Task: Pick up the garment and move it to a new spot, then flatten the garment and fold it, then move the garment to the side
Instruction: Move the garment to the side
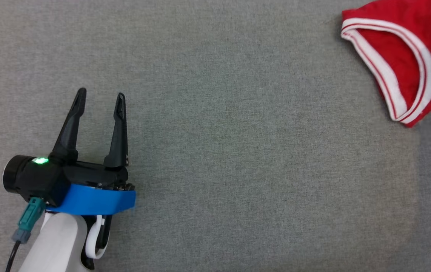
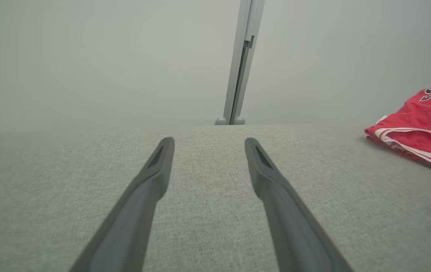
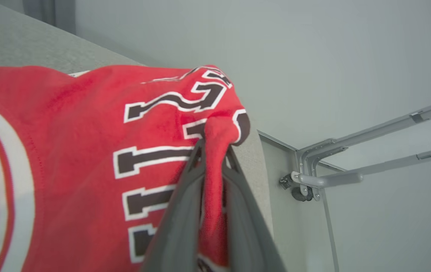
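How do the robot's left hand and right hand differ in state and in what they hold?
The left hand is open, the right hand shut. The left hand holds nothing, while the right hand pinches a fold of the red garment. The left hand hangs over bare grey surface, apart from the garment that the right hand grips. Both have two long dark fingers.

place: seeming to be a robot lab or test cell | surface (image 1: 215,151): wearing plain grey woven fabric all over | walls: bare pale grey panels (image 2: 87,56) are closing it in | frame: a metal post (image 2: 242,64) and bracketed rails (image 3: 328,179) are joining the panels
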Robot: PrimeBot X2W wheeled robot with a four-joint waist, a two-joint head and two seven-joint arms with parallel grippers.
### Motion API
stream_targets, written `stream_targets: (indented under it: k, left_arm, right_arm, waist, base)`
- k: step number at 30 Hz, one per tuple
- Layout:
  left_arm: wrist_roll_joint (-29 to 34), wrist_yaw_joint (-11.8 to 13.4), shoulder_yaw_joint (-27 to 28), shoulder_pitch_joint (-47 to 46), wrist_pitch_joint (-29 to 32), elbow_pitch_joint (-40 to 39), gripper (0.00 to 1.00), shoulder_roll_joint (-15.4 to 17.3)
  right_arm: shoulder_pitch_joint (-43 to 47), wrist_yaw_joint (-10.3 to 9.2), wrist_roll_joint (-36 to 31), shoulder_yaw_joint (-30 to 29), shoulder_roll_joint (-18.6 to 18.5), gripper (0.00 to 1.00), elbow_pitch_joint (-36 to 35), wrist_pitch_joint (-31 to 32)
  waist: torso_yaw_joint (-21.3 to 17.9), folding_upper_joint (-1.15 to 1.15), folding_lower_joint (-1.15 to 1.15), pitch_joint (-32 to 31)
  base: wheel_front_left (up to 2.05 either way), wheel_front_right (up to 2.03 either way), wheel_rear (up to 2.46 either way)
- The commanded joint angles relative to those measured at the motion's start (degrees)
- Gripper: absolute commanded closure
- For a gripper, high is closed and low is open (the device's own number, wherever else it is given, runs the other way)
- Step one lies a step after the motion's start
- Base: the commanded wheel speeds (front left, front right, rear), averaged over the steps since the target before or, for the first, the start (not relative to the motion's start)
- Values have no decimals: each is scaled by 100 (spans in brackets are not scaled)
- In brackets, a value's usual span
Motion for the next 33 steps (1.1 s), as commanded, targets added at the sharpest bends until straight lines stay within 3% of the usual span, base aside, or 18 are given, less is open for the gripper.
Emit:
stream_targets:
  k: [1, 7, 27, 29, 30, 31, 32, 33]
  left_arm:
    - [56, -18, 50, -157, -21, -76, 0, 36]
    - [204, -66, 83, -287, -23, -283, 0, 128]
    - [251, -10, 62, -369, 15, -571, 0, 276]
    - [228, -4, 59, -359, 10, -559, 0, 275]
    - [225, -4, 53, -351, 9, -548, 0, 267]
    - [215, -3, 42, -337, 7, -528, 0, 257]
    - [203, -2, 35, -319, 7, -514, 0, 249]
    - [191, -1, 29, -305, 7, -498, 0, 239]
  right_arm:
    - [-170, -3, -129, -173, -117, 100, 28, -131]
    - [-193, -3, -776, -604, -304, 100, -7, -587]
    - [185, -3, -1803, -1656, -268, 100, -543, -609]
    - [263, -4, -1942, -1817, -198, 59, -631, -479]
    - [325, -3, -1999, -1878, -144, 55, -693, -431]
    - [387, -3, -2054, -1988, -77, 58, -736, -377]
    - [460, -3, -2088, -2067, -24, 50, -785, -341]
    - [527, -3, -2090, -2126, 51, 9, -835, -309]
  waist:
    - [-2, -2, -1, 136]
    - [-112, -2, -1, 440]
    - [-117, -2, -1, 708]
    - [-104, -2, -1, 671]
    - [-94, -2, -1, 647]
    - [-84, -2, -1, 614]
    - [-76, -2, -1, 584]
    - [-68, -2, -1, 558]
  base:
    - [0, 0, 0]
    - [0, 0, 0]
    - [0, 0, 0]
    - [0, 0, 0]
    - [0, 0, 0]
    - [0, 0, 0]
    - [0, 0, 0]
    - [0, 0, 0]
